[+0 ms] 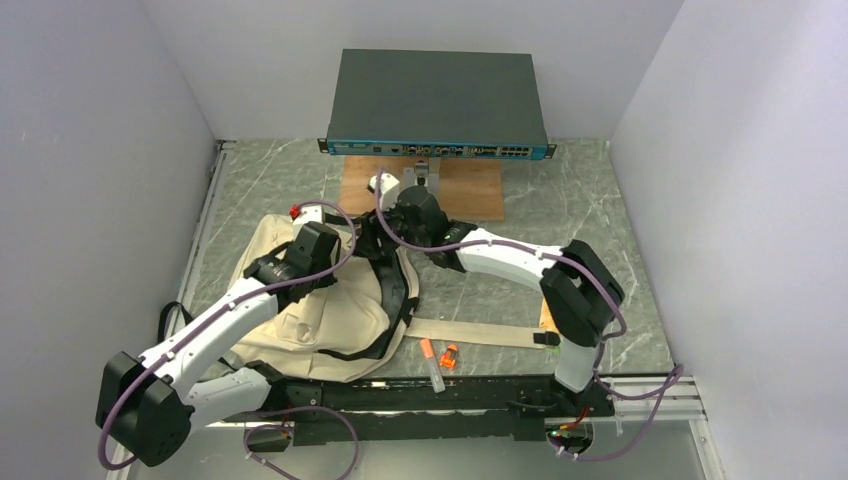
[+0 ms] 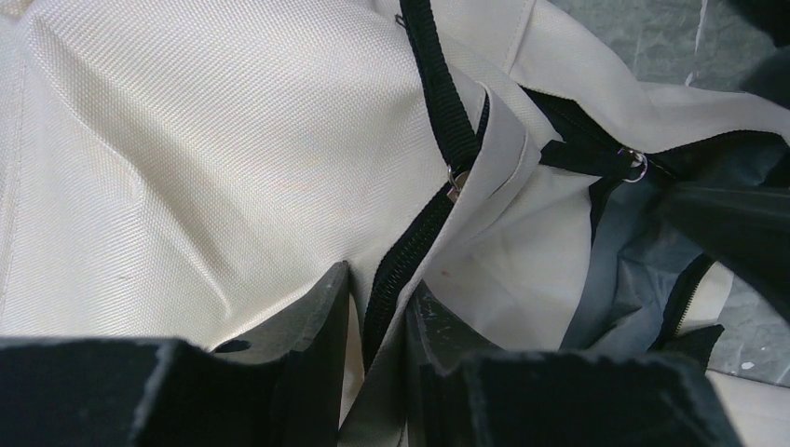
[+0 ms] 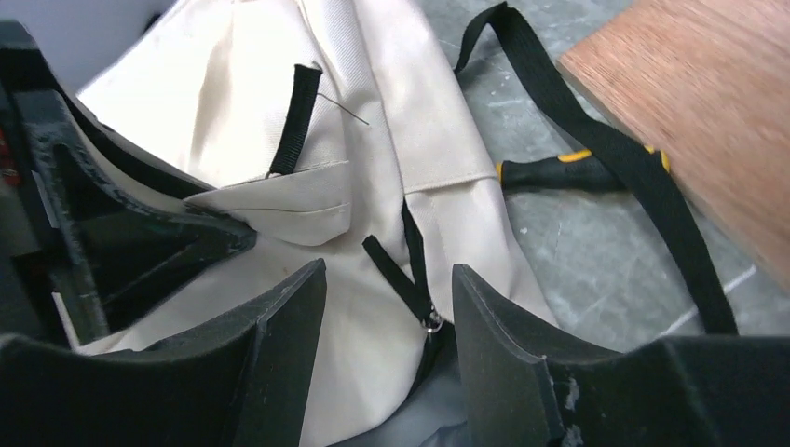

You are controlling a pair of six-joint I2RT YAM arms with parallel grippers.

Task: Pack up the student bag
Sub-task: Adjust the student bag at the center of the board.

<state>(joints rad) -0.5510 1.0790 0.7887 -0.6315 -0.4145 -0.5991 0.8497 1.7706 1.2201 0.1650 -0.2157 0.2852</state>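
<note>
The student bag lies slumped on the left half of the table, with its opening turned toward the centre and one long beige strap trailing right along the near edge.

On the left, the left gripper is down on the bag's zipper. Its jaws stand only narrowly apart, and the black zip tape and a fold of beige cloth fill the gap, so it looks pinched onto the bag's edge. That hold is thin. A pull across the cloth could let the edge slide out, or simply drag the whole soft bag along the table.

Just to its right, the right gripper hovers over another zipper with its jaws about half open and holding nothing. The small metal zipper pull sits below the gap. It is tiny and lies flat, so the jaws could catch fabric instead, or miss it. The two grippers also sit very near each other, so any sideways move risks a knock.

Farther right, a screwdriver lies beside the wooden board, and an orange-capped marker and a small orange object wait near the strap, all outside the bag.
</note>
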